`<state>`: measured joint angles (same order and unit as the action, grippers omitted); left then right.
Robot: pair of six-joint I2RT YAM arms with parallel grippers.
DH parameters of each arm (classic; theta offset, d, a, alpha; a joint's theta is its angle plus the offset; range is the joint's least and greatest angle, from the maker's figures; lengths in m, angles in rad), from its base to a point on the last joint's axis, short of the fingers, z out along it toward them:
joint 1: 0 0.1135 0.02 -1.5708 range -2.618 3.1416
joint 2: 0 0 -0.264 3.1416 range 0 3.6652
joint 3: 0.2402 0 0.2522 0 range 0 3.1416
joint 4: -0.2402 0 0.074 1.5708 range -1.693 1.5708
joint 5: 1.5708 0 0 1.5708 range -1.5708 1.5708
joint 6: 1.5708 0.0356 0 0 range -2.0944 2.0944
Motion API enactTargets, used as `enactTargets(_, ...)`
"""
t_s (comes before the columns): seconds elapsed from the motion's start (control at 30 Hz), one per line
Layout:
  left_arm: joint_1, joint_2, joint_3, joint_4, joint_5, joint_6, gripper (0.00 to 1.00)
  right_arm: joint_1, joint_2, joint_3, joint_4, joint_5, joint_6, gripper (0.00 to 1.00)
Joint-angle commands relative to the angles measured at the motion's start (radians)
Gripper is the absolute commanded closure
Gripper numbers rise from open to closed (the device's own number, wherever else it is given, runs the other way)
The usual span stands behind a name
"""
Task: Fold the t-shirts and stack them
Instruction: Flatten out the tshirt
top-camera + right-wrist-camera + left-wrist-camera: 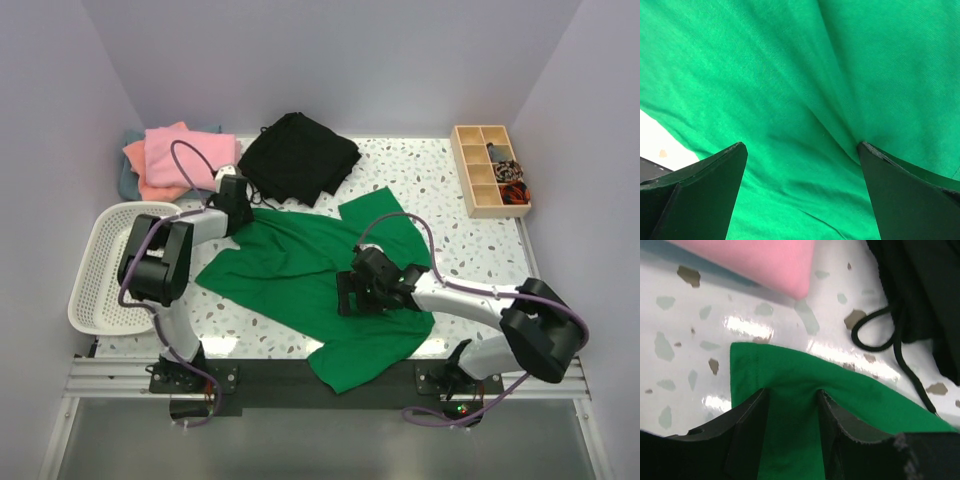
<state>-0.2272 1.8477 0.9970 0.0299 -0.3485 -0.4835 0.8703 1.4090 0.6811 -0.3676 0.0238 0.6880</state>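
The bright green t-shirt (300, 265) lies spread and creased across the middle of the table. My left gripper (240, 212) sits at its far left corner. In the left wrist view the gripper (792, 392) is part open, and smooth green cloth (790, 370) runs between its fingers. My right gripper (350, 292) hovers over the shirt's middle. In the right wrist view it (801, 145) is wide open and empty just above wrinkled green cloth (805, 75). Folded pink (178, 152), salmon-orange (140, 165) and grey-teal (126, 180) shirts are stacked at the back left.
A black garment with a drawstring (297, 155) lies at the back centre, touching the green shirt's far edge. A white mesh basket (105, 265) stands at the left edge. A wooden compartment box (488, 170) sits at the back right.
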Motion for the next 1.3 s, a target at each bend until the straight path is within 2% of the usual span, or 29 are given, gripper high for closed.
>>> enactTargets(0.0, 0.04, 0.093, 0.095, 0.007, 0.069, 0.055, 0.53, 0.022, 0.032, -0.168, -0.142, -0.027, 0.119, 0.01)
enactTargets(0.2, 0.068, 0.172, 0.267, -0.071, 0.1, 0.092, 0.53, 0.052, -0.082, -0.225, -0.287, 0.021, 0.169, 0.01)
enactTargets(0.37, 0.081, 0.24, 0.409, -0.108, 0.129, 0.118, 0.53, 0.076, -0.154, -0.267, -0.314, -0.022, 0.212, 0.01)
enactTargets(0.47, 0.085, 0.243, 0.448, -0.16, 0.135, 0.117, 0.55, 0.099, -0.208, -0.23, -0.381, 0.043, 0.235, 0.01)
enactTargets(0.53, 0.085, 0.162, 0.398, -0.118, 0.166, 0.099, 0.56, 0.099, -0.26, -0.164, -0.369, 0.103, 0.185, 0.01)
enactTargets(0.57, 0.083, 0.121, 0.32, -0.09, 0.202, 0.085, 0.55, 0.099, -0.269, -0.103, -0.357, 0.122, 0.165, 0.01)
enactTargets(0.6, 0.083, 0.029, 0.277, -0.046, 0.229, 0.068, 0.55, 0.099, -0.271, -0.071, -0.347, 0.139, 0.147, 0.01)
enactTargets(0.63, 0.081, -0.02, 0.234, 0.005, 0.258, 0.031, 0.55, 0.096, -0.256, -0.034, -0.332, 0.213, 0.104, 0.01)
enactTargets(0.67, 0.075, -0.069, 0.154, 0.022, 0.299, 0.013, 0.46, 0.09, -0.239, 0.047, -0.333, 0.25, 0.084, 0.01)
enactTargets(0.7, 0.065, -0.162, 0.113, 0.054, 0.313, 0.002, 0.44, 0.082, -0.211, 0.089, -0.355, 0.293, 0.065, 0.01)
enactTargets(0.77, -0.005, -0.246, 0.028, 0.056, 0.275, -0.012, 0.4, 0.047, -0.127, 0.199, -0.367, 0.391, 0.027, 0.01)
enactTargets(0.83, -0.076, -0.336, -0.026, -0.002, 0.234, -0.026, 0.4, -0.017, -0.053, 0.25, -0.338, 0.421, -0.027, 0.01)
enactTargets(0.87, -0.137, -0.361, -0.05, -0.028, 0.206, -0.041, 0.4, -0.049, -0.035, 0.279, -0.311, 0.41, -0.054, 0.01)
enactTargets(0.93, -0.178, -0.439, -0.154, -0.028, 0.218, -0.107, 0.39, -0.167, 0.02, 0.297, -0.228, 0.386, -0.117, 0.01)
enactTargets(1.03, -0.189, -0.545, -0.291, -0.025, 0.253, -0.159, 0.39, -0.284, 0.094, 0.337, -0.13, 0.323, -0.183, 0.01)
enactTargets(1.27, -0.212, -0.764, -0.449, -0.145, 0.255, -0.198, 0.39, -0.356, 0.381, 0.544, -0.014, 0.216, -0.327, 0.01)
